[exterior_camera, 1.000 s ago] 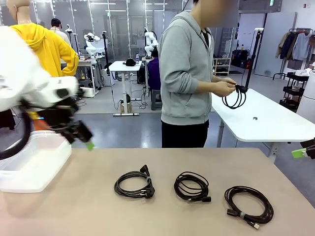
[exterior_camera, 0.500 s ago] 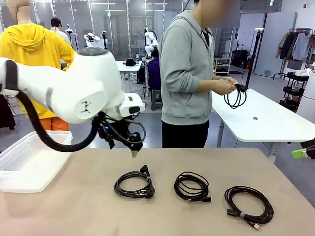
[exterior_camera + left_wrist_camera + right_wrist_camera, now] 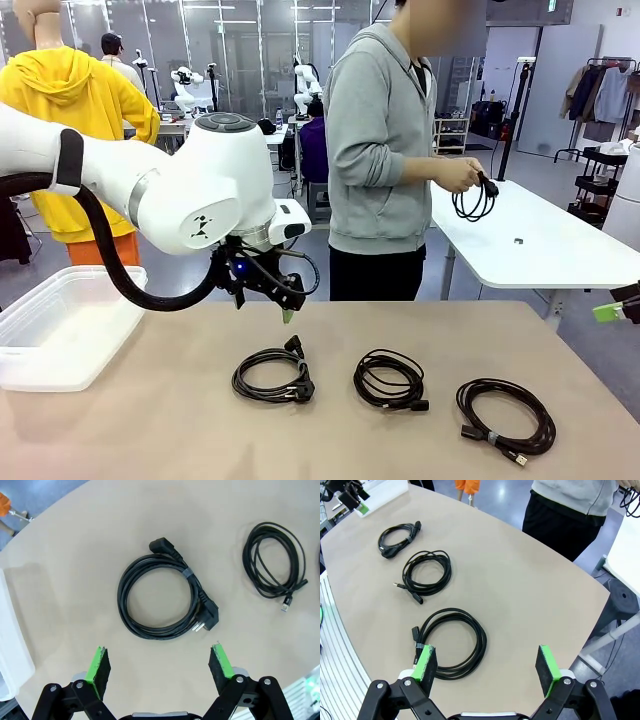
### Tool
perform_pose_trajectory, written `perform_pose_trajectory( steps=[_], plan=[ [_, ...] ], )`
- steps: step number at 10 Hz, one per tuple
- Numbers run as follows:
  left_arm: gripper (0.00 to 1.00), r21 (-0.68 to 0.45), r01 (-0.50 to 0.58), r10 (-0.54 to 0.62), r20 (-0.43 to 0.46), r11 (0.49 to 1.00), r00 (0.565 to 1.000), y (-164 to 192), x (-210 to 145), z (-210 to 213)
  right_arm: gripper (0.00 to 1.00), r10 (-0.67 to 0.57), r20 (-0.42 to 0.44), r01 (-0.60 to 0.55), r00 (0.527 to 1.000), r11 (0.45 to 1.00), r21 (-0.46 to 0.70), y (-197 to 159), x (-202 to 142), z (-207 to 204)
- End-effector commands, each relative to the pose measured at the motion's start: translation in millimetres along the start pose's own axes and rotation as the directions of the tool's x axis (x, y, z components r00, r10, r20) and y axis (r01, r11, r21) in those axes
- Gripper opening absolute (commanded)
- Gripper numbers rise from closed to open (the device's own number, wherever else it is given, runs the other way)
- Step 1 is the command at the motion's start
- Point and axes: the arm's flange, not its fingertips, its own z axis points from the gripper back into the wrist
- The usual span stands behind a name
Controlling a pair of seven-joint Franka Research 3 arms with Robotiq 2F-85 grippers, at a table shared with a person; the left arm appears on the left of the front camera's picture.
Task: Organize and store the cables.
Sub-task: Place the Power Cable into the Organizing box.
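Left arm [image 3: 200, 190]: a second ago it was a blur above the tub; now it has swung across and hangs over the leftmost coil [image 3: 186, 575]. I judge this the approach to a first pickup.
Table [image 3: 160, 430]: three coils lie in a row, unmoved and well apart.
Tub [image 3: 70, 355]: clear plastic, at the table's left edge. It appears empty, though the arm's hose hides part of it, so nothing is stored yet.
Largest coil [image 3: 490, 437]: rightmost in the row.
Middle coil [image 3: 405, 403]: between the other two.
Person's coil [image 3: 486, 186]: held in the person's hands, away from the table.
Left gripper [image 3: 160, 666]: fingers spread wide, empty, above the leftmost coil and not touching it.
Right gripper [image 3: 486, 664]: fingers spread wide, empty, off the table's right edge.
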Motion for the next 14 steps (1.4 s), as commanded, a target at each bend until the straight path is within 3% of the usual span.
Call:
perform_pose_trajectory(
  steps=[1,4,6,9,11,13,14],
  plan=[
    [1.0,0.009,0.015,-0.015,0.002,1.0,1.0,4,-5,2,1.0,0.018,0.02,-0.018,1.0,1.0,0.002,-2,-1,-2],
    [1.0,0.001,-0.002,0.002,0.0,1.0,1.0,2,0,0,1.0,0.018,0.02,-0.018,1.0,1.0,0.002,-2,-1,-2],
    [1.0,-0.027,0.095,-0.094,0.041,0.995,0.995,-26,15,-23,1.0,0.018,0.02,-0.018,1.0,1.0,0.002,-2,-1,-2],
    [1.0,-0.133,-0.008,-0.002,-0.072,0.991,0.997,-31,28,-38,1.0,0.018,0.02,-0.018,1.0,1.0,0.002,-2,-1,-2],
    [1.0,-0.21,-0.02,0.006,-0.068,0.978,0.998,-27,41,-54,1.0,0.018,0.02,-0.018,1.0,1.0,0.002,-2,-1,-2],
    [1.0,-0.217,-0.013,-0.008,-0.094,0.976,0.996,-27,48,-66,1.0,0.018,0.02,-0.018,1.0,1.0,0.002,-2,-1,-2],
    [1.0,-0.213,-0.072,0.041,-0.15,0.974,0.988,-25,52,-76,1.0,0.018,0.02,-0.018,1.0,1.0,0.002,-2,-1,-2]
  ],
)
